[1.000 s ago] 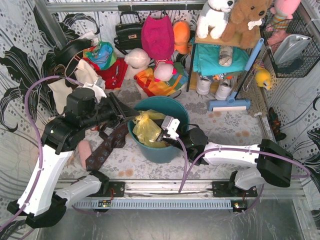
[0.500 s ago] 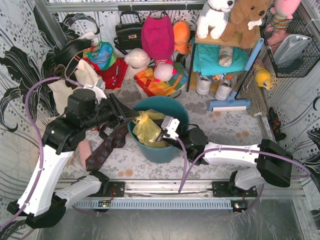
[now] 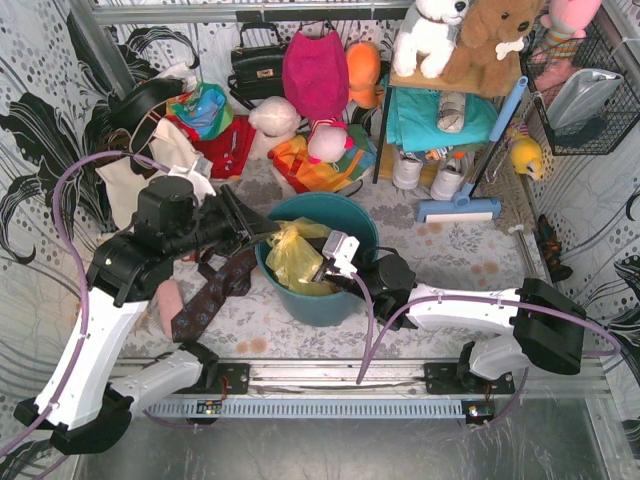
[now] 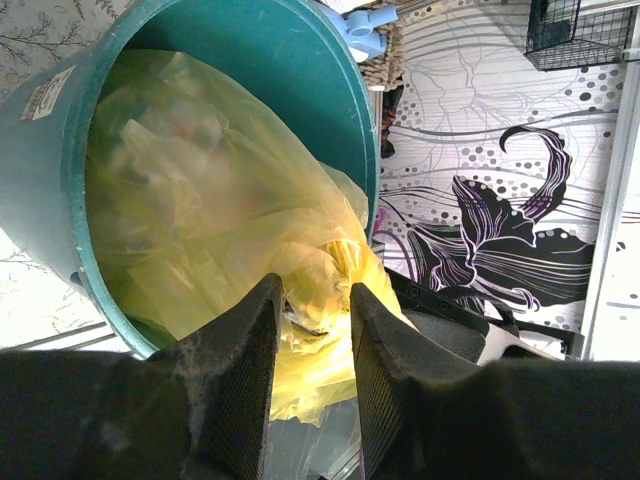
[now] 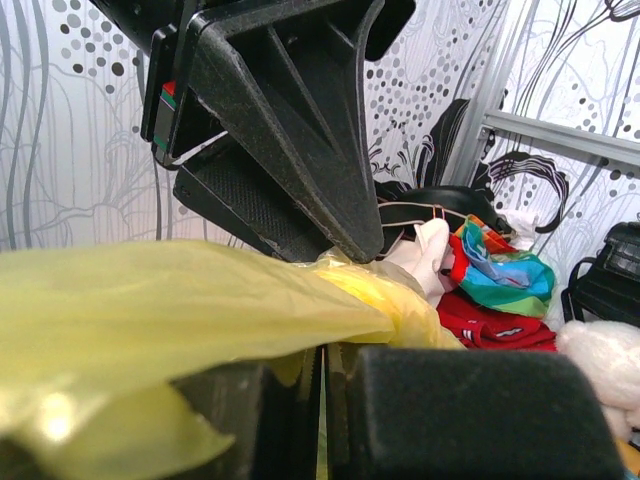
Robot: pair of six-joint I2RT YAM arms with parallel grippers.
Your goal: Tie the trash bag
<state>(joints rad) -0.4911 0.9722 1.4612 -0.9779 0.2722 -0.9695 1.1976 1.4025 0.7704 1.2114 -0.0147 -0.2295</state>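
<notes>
The trash bag [image 3: 293,256] is thin yellow plastic inside the teal bucket [image 3: 358,225]. My left gripper [image 3: 268,237] reaches in from the left at the bucket's rim. In the left wrist view its jaws stand apart [image 4: 315,290] with the bag's bunched neck [image 4: 335,265] between the tips. My right gripper [image 3: 322,272] comes from the right over the near rim. In the right wrist view its jaws [image 5: 323,350] are pressed together on a sheet of the bag [image 5: 150,300], drawn out flat toward the left gripper's fingers [image 5: 290,130].
A dark patterned tie [image 3: 210,295] and a pink item [image 3: 165,300] lie on the floor left of the bucket. Handbags and toys [image 3: 315,70] crowd the back wall. A shelf with plush toys [image 3: 450,90] and a blue brush [image 3: 458,208] stand at the back right.
The left arm has shifted very slightly at the bag's neck. The right gripper keeps its hold in the same place.
</notes>
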